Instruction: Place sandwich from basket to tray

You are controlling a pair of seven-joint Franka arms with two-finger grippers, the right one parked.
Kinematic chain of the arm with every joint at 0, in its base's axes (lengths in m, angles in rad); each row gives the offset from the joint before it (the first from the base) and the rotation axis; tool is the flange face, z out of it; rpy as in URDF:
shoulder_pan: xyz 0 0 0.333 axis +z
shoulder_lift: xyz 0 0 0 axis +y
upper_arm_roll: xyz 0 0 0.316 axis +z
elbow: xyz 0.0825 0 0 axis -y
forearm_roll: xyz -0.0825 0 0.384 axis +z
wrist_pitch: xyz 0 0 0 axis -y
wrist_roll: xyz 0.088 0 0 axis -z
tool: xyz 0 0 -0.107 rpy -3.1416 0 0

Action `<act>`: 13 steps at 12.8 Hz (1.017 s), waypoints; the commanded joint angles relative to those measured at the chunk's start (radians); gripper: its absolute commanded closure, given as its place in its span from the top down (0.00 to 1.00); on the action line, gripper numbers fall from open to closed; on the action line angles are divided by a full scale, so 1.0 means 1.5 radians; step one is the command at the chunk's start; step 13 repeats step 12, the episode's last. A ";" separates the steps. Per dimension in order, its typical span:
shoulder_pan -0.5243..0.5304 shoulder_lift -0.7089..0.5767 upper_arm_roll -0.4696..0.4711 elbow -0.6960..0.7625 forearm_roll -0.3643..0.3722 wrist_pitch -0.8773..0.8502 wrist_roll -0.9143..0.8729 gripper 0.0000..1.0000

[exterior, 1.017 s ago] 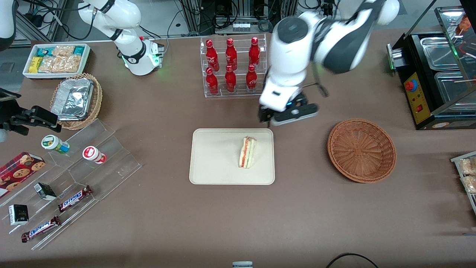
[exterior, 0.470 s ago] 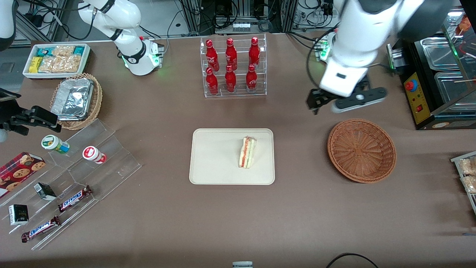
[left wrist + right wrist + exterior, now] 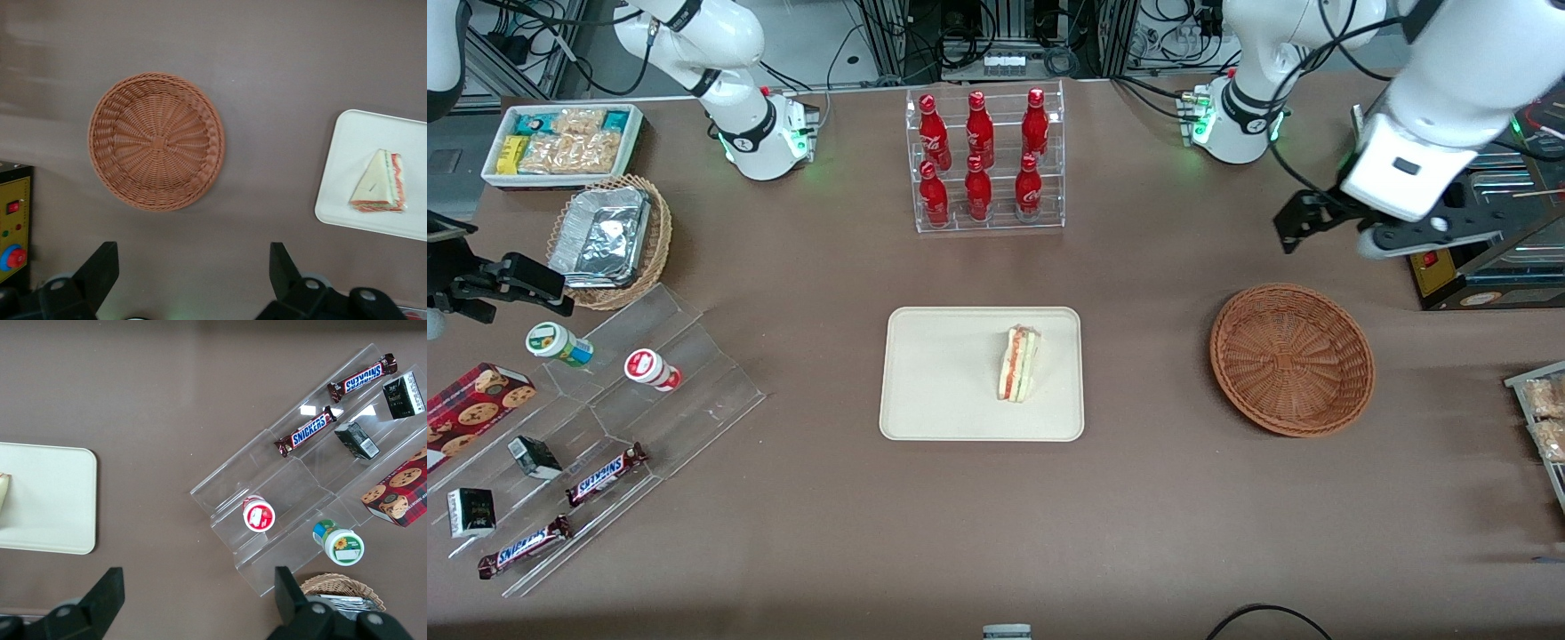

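Note:
The sandwich lies on the cream tray in the middle of the table, on the part of the tray nearest the basket. The reddish-brown basket stands beside the tray, toward the working arm's end, with nothing in it. My left gripper hangs high above the table, farther from the front camera than the basket, open and empty. The left wrist view shows the basket, the tray with the sandwich, and my open gripper.
A clear rack of red bottles stands farther from the front camera than the tray. A black machine sits next to my gripper. A clear stepped shelf with snacks, a tan basket with foil containers and a white snack bin lie toward the parked arm's end.
My gripper has swung away from the tray's edge toward the working arm's end, past the basket. The sandwich stays on the tray.

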 commanded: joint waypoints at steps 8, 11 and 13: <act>0.107 -0.002 0.032 -0.007 -0.011 -0.017 0.091 1.00; 0.162 0.004 -0.056 -0.003 -0.012 -0.011 0.090 1.00; 0.194 0.006 -0.095 0.005 -0.012 -0.012 0.089 1.00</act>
